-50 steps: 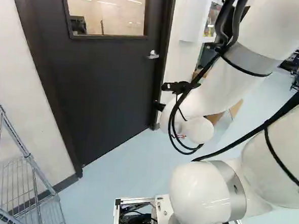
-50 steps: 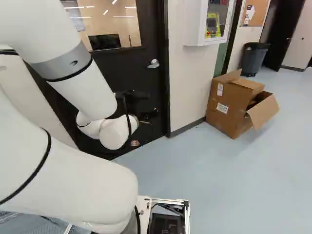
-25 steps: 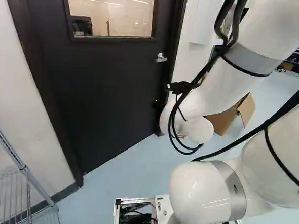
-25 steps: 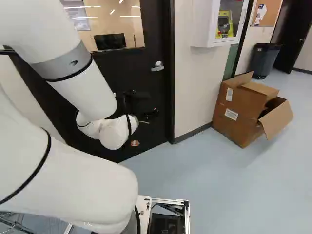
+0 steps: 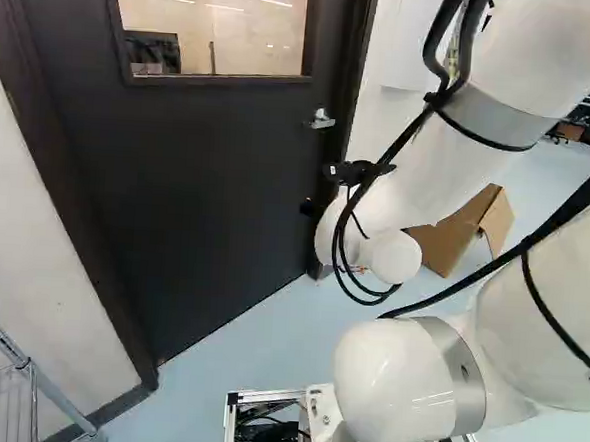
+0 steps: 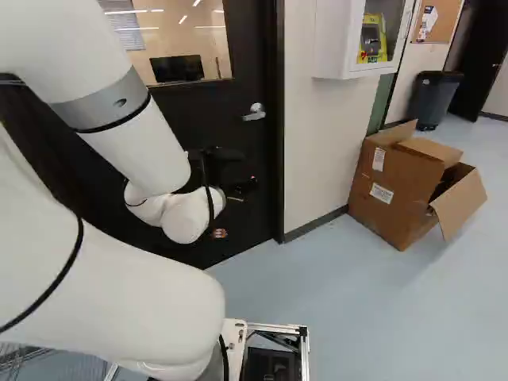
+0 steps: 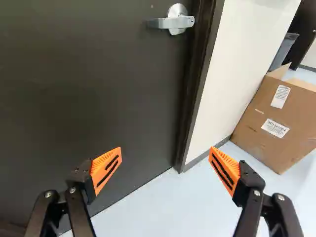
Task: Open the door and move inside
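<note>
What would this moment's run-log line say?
door: closed | handle: ungripped | gripper: open | cardboard box: beside wall

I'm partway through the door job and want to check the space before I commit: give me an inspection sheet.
Surface: pale blue floor ahead of the base.
Job's things: door shut in its frame; handle level, claw not touching it.
Clutter: cardboard box standing right of the door, flaps open; wire rack at the lower left of the left base view.
Claw: open, nothing seen between its fingers.
Cables: black cables strapped to the arm, looping loose near its wrist.
Surroundings: wall cabinet above the box's side; bin beyond the box.
</note>
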Motion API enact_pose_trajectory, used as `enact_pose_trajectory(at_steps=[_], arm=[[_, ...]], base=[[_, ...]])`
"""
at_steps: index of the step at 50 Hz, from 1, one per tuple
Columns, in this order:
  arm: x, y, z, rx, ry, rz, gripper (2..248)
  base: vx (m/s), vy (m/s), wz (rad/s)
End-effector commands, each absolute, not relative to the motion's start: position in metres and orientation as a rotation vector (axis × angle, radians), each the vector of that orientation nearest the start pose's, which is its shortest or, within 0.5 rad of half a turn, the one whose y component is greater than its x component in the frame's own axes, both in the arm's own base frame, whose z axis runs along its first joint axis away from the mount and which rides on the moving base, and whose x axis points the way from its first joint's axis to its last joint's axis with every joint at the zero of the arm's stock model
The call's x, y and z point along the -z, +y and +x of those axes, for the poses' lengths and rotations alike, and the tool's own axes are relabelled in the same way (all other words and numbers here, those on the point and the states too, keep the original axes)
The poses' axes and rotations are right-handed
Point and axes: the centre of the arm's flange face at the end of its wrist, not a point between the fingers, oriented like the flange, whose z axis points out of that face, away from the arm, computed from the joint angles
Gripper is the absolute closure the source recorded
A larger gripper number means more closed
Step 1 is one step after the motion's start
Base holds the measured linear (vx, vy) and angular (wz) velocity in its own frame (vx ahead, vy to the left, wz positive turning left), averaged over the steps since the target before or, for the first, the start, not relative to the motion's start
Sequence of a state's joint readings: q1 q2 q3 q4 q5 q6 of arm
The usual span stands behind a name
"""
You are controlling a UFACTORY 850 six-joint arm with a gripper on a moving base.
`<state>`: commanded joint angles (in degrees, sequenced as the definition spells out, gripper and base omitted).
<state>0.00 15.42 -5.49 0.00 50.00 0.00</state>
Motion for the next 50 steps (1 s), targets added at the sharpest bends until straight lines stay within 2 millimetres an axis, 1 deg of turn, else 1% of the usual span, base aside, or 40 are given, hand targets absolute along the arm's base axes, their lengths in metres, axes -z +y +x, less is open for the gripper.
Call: enact_pose_trajectory(at_steps=[46, 50], arm=[[-0.3661, 0.0, 0.2735, 1.822, 0.0, -2.559, 3], [-0.3668, 0.0, 0.2781, 1.82, 0.0, -2.561, 3]], base=[[0.124, 0.003, 0.002], [0.066, 0.002, 0.002]])
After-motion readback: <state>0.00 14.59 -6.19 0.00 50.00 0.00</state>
